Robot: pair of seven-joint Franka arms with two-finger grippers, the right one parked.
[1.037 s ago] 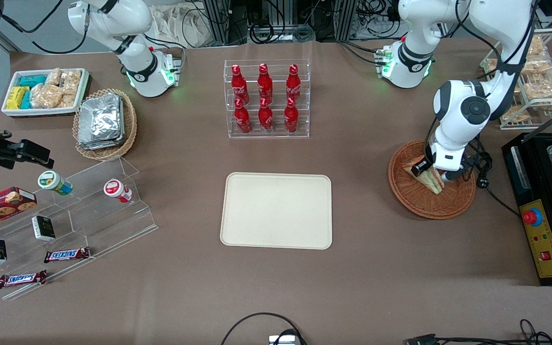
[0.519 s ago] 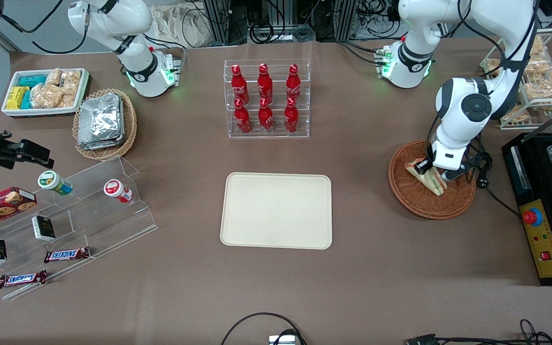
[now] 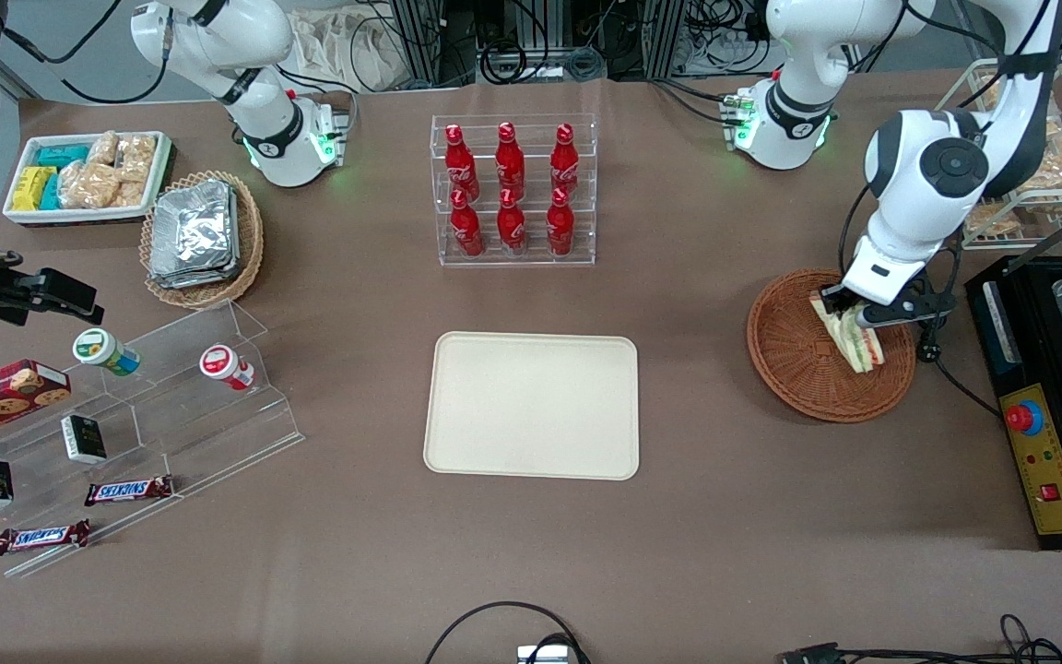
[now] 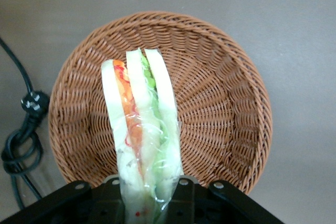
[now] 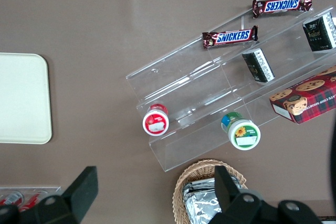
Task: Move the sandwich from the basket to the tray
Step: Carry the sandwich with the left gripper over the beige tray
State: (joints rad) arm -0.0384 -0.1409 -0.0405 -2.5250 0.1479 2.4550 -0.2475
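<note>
Sandwich [image 4: 140,129]: triangular wedge in clear film, three pale bread slices on edge with orange, red and green filling between them. Held above the basket [image 3: 794,364], not resting on the weave. Gripper [image 3: 849,314] over the basket's side toward the working arm's end of the bench [image 3: 725,516]; fingers [image 4: 181,195] clenched on the sandwich's wide end, tip pointing away from the wrist.

Basket: round, shallow, reddish-brown wicker, tight concentric weave and a thick braided rim. Nothing else seen in it.

Black cable with plug [image 4: 29,103] coiled on the bench just beside the basket.

Tray [image 3: 531,406]: flat, cream-beige, rectangular, rounded corners, low rim, matte and bare. Well apart from the basket, toward the middle of the bench.

Clear acrylic rack [image 3: 513,189] with six red bottles, farther from the front camera than the tray.

Bench surface: plain brown, matte.

Toward the parked arm's end: stepped clear acrylic shelf [image 3: 162,415] with chocolate bars and small tubs.
</note>
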